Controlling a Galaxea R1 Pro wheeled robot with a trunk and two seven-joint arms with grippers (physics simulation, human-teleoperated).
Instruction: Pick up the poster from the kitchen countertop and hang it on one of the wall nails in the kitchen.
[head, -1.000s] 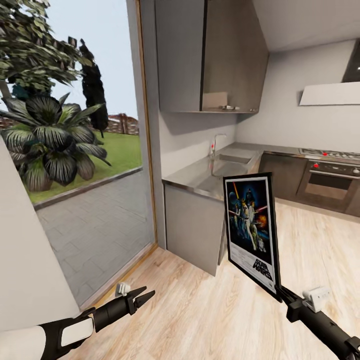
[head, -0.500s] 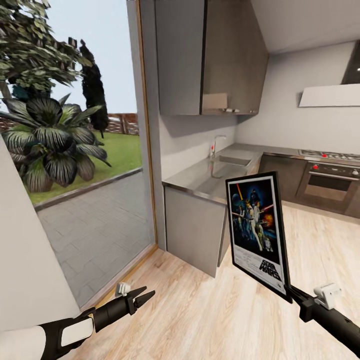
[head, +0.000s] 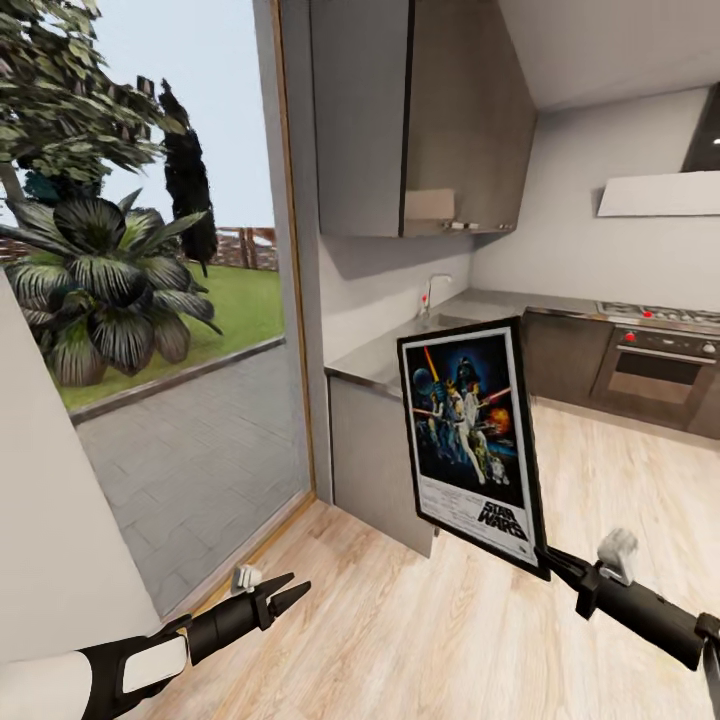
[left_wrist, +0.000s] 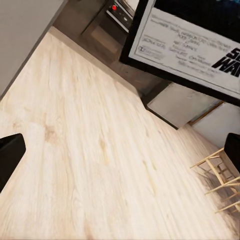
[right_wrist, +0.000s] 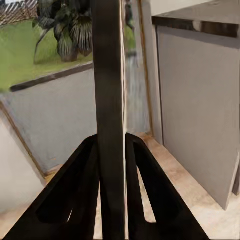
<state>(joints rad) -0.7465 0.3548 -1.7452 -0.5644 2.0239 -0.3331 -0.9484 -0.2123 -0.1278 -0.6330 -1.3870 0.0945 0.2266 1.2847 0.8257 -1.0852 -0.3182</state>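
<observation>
Head view: the poster (head: 470, 443) is in the air at about 4 o'clock of centre, held off the kitchen countertop (head: 372, 366), which runs behind it toward 1 o'clock. Its long axis is near vertical, top edge leaning slightly toward 11 o'clock; the printed face is turned to the camera, with the "STAR WARS" title at the lower end. The right gripper (head: 556, 566) grips its lower corner at 5 o'clock, fingers clamped on the black frame. The left gripper (head: 288, 590) sits low at 7 o'clock over the wood floor (head: 430, 640), its two pointed fingers wide open with nothing between them.

Right wrist view: the poster (right_wrist: 109, 100) is seen edge-on as a dark vertical strip, pinched between both fingers (right_wrist: 80, 185); beyond it are the grey cabinet front (right_wrist: 200, 110), the glass door and the garden plant (right_wrist: 70, 27).

Left wrist view: the poster's lower white border and credit text (left_wrist: 200, 42) show from below, with the oven (left_wrist: 107, 22) and a wooden stool (left_wrist: 220, 175) at the edges.

Sink (head: 437, 322) with tap (head: 430, 292) is inset in the countertop; its contents cannot be made out.
</observation>
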